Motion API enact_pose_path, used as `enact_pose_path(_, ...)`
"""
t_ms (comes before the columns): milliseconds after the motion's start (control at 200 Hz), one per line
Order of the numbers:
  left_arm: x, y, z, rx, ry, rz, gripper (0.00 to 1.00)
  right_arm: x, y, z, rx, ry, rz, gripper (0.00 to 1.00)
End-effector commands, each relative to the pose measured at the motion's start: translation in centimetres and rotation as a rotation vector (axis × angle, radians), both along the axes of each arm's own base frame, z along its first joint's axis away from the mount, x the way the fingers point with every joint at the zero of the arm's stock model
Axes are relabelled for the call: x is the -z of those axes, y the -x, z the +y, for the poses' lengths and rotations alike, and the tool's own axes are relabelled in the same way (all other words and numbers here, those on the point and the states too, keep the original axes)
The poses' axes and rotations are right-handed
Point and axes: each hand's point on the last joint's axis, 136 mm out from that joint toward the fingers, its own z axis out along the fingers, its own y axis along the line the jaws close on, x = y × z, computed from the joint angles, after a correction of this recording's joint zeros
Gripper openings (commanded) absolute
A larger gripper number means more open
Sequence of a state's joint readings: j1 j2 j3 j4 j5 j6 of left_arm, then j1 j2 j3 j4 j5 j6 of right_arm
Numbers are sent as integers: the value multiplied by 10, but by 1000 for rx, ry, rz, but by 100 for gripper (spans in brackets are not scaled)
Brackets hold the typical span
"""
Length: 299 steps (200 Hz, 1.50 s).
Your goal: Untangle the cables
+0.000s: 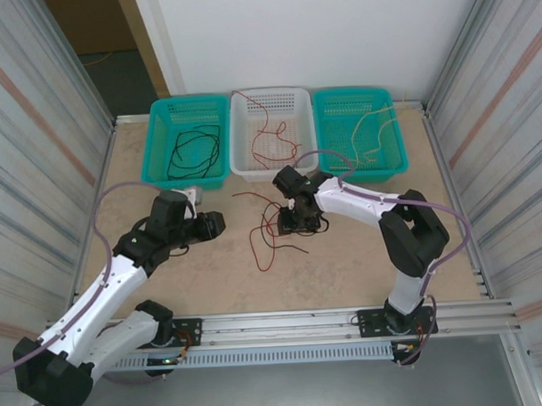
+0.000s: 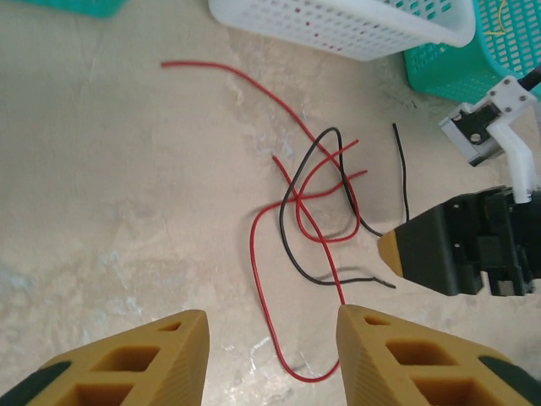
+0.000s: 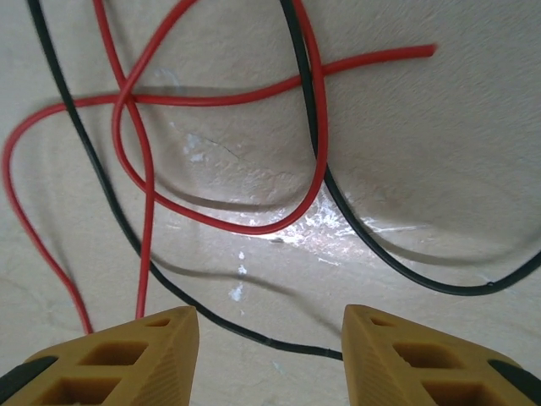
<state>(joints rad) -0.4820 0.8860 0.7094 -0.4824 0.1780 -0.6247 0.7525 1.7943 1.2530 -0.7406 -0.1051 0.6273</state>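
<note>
Right wrist view: right fingers (image 3: 127, 355) spread open over tangled red and black cables (image 3: 380, 59); left fingers (image 2: 144, 364) open too, empty.

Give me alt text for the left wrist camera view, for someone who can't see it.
A tangle of thin red wires and thin black wires lies on a beige tabletop. The left gripper hangs open before it; the right gripper sits at its right edge.
</note>
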Motion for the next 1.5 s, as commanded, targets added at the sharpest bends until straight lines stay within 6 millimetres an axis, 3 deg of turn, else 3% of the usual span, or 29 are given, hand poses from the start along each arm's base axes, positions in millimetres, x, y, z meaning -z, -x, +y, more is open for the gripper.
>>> enact_pose_path(0,3,0,-12,-18,97,52,43,-5,-2,7,-3,23,-7,48)
enact_pose_path(180,9,-4,-20,-7,76,68,40,-6,2,21,-25,-24,22,49)
enact_pose_path(416,5,-9,-21,-19,77,60,40,12,6,42,-35,-45,101,45)
enact_pose_path(641,3,-8,-16,-31,60,48,40,23,9,49,-55,-47,153,41)
enact_pose_path(736,-1,-10,-16,-33,64,37,41,25,9,50,-60,-37,164,31)
enact_pose_path(877,-10,-13,-19,-22,74,15,42,16,7,45,-55,-28,131,5)
enact_pose_path(922,-13,-13,-20,-14,75,5,43,6,4,42,-52,-32,97,0)
enact_pose_path(1007,-19,-14,-22,0,78,-12,44,-20,0,36,-42,-52,10,0)
enact_pose_path(1187,-36,-16,-36,70,132,-72,46,-117,-8,19,-53,-157,-260,0)
enact_pose_path(1343,-71,-19,-67,205,183,-188,44,-195,-8,10,-73,-271,-453,0)
enact_pose_path(1493,-114,-13,-100,357,182,-356,48,-250,-5,5,-101,-345,-582,0)
